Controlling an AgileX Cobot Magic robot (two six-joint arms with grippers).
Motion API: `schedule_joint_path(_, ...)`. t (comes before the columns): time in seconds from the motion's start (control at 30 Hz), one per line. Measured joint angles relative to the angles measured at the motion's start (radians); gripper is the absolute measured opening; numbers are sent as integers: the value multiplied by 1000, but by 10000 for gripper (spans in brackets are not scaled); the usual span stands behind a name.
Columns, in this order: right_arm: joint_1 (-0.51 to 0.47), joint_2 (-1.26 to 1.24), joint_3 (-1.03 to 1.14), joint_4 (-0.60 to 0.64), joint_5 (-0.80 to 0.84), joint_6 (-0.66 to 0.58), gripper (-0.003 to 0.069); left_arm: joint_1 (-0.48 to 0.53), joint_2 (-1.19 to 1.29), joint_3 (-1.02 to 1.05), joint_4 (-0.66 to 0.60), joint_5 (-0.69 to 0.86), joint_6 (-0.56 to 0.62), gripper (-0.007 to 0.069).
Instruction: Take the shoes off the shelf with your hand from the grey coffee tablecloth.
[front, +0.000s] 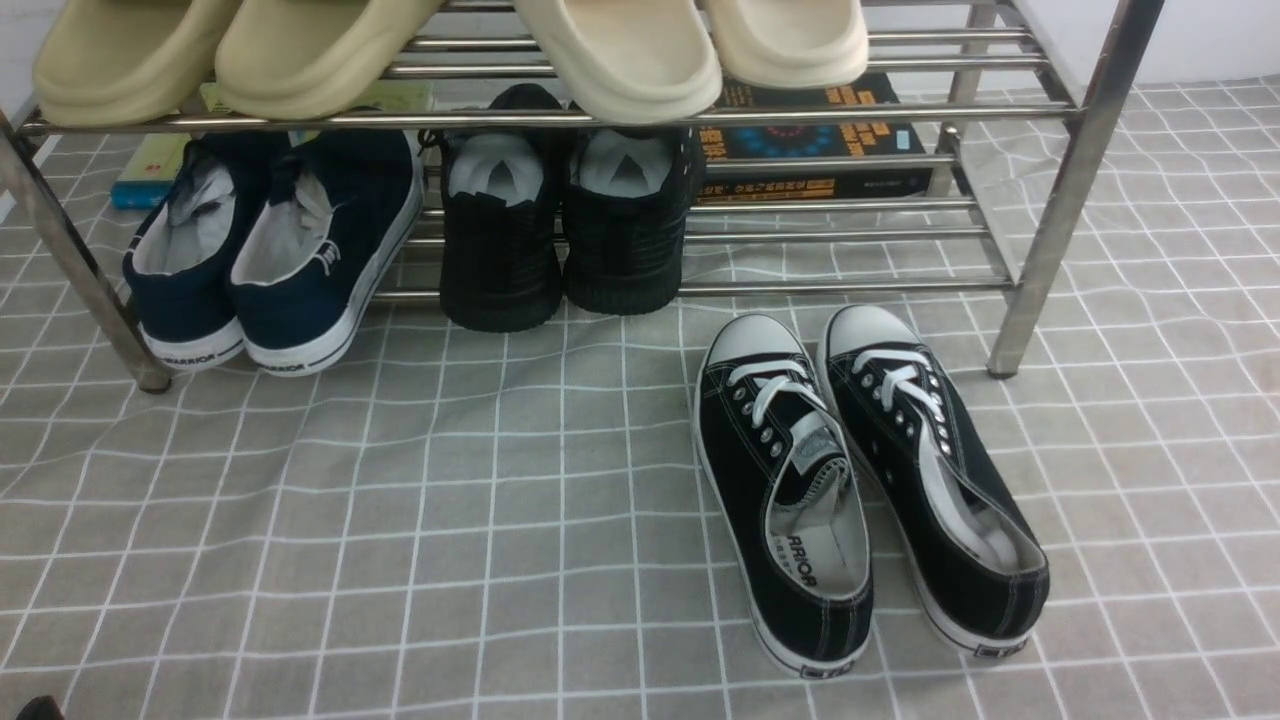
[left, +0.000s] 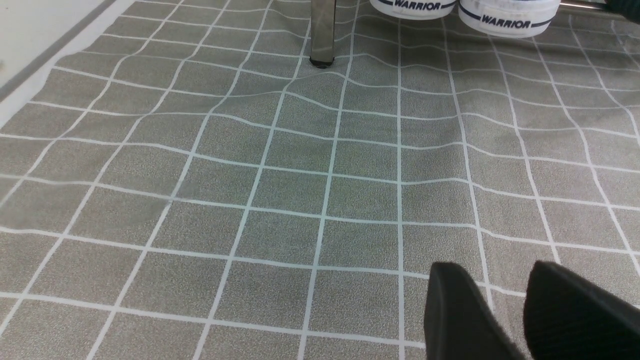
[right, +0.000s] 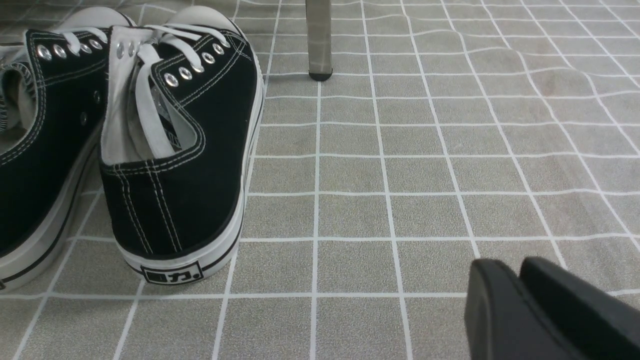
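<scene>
The pair of black canvas shoes (front: 860, 480) with white laces and toe caps stands on the grey coffee tablecloth (front: 450, 520), toes toward the steel shelf (front: 1050, 200), in front of its right part. In the right wrist view the shoes (right: 185, 150) show heels-first, with the shelf leg (right: 319, 40) beyond. My right gripper (right: 510, 267) is slightly open and empty, low over the cloth, beside the shoes and apart from them. My left gripper (left: 495, 272) is open and empty over bare cloth (left: 250, 175), short of a shelf leg (left: 322, 30). Only the tip of my left gripper shows in the front view.
The lower tier holds a navy white-soled pair (front: 270, 250), an all-black knit pair (front: 560, 230) and dark books (front: 820, 140). Beige slippers (front: 310, 50) lie on the top tier. The navy heels (left: 507, 17) show in the left wrist view. A green book (front: 150, 170) lies behind the shelf's left.
</scene>
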Motion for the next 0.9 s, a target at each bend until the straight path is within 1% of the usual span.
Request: schedule_joint_path(0.9,0,0,0,2,0,0,124,0,0,0,0,0,0,239)
